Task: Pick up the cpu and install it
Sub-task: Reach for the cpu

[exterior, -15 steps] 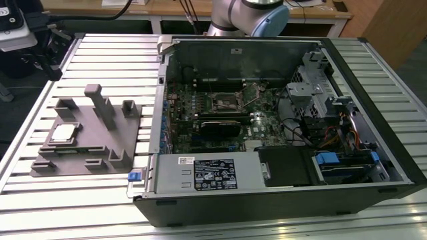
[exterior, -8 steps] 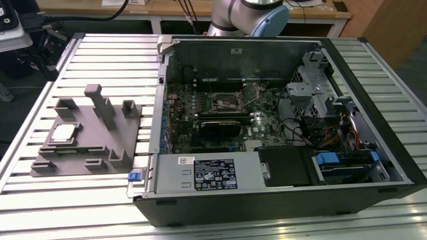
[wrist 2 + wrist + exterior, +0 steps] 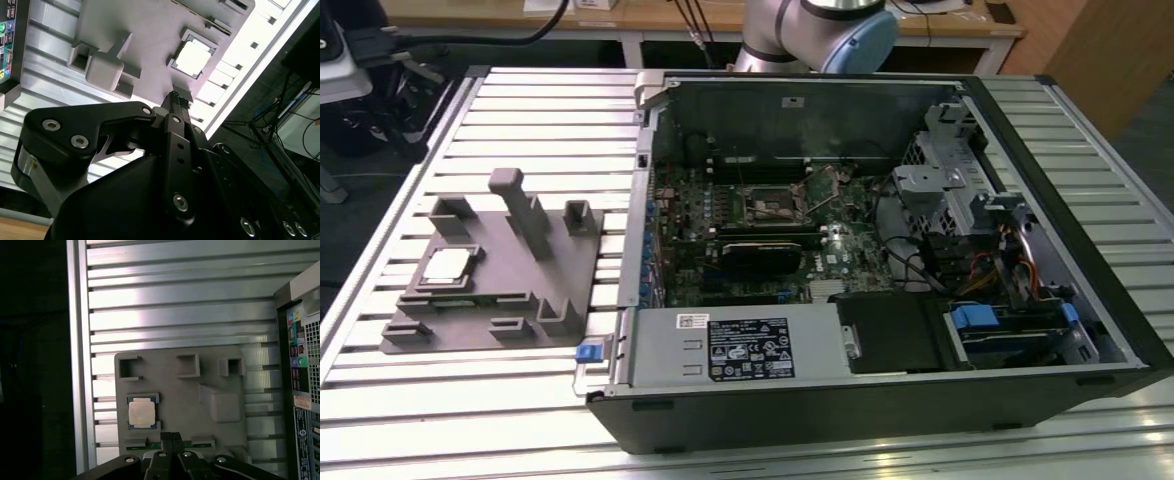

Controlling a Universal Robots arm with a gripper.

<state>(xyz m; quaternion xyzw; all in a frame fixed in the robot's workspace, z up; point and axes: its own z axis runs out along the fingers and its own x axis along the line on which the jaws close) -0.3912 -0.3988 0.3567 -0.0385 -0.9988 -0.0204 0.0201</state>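
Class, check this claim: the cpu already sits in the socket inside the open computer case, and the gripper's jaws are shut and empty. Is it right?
One thing is wrong. The exterior view shows the cpu lying in the grey tray on the slatted table, beside the computer case, not in the socket. The gripper does have its jaws shut and empty.

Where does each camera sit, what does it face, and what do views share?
Exterior view: off the arm, looking down on grey tray, open computer case, arm beyond.
First wrist view: on the arm, facing the cpu past the shut gripper.
Second wrist view: on the arm, slanted across the gripper toward the tray.
All share the cpu on the tray.
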